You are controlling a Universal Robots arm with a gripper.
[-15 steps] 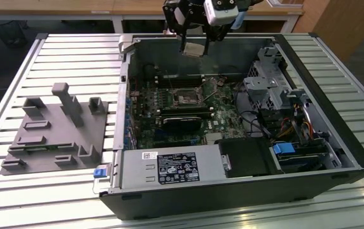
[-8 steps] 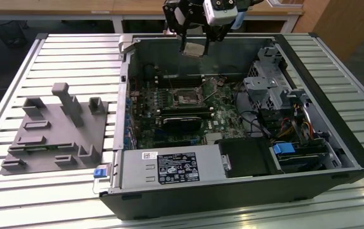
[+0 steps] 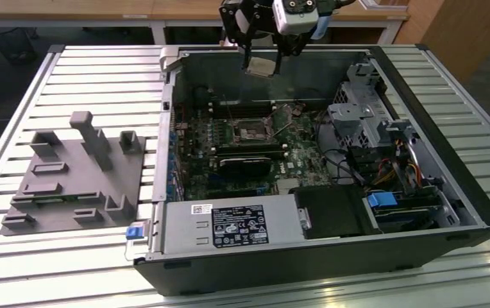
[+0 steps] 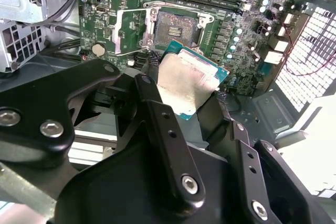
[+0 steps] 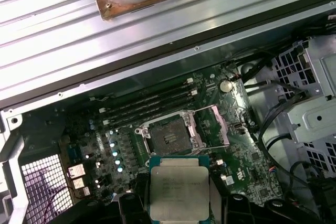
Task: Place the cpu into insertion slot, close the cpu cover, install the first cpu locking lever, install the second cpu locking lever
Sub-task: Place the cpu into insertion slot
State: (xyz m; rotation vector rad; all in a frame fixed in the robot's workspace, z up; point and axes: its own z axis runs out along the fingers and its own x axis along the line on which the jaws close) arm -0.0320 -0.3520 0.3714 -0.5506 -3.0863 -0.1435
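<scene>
Cpu (image 5: pixel 178 192) snug within part-closed gripper (image 5: pixel 179 206)

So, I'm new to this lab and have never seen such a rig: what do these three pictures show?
One robot arm works over an open computer case lying on a slatted metal table. The exterior view comes from a camera off the arm. Both wrist views come from cameras riding on the arm, looking into the case. The black gripper is shut on the cpu, a small square chip with a metal top, held in the air above the green board. Below sits the insertion slot, empty, with the cpu cover swung open beside it. A grey moulded holder lies on the table at the exterior view's left.
</scene>
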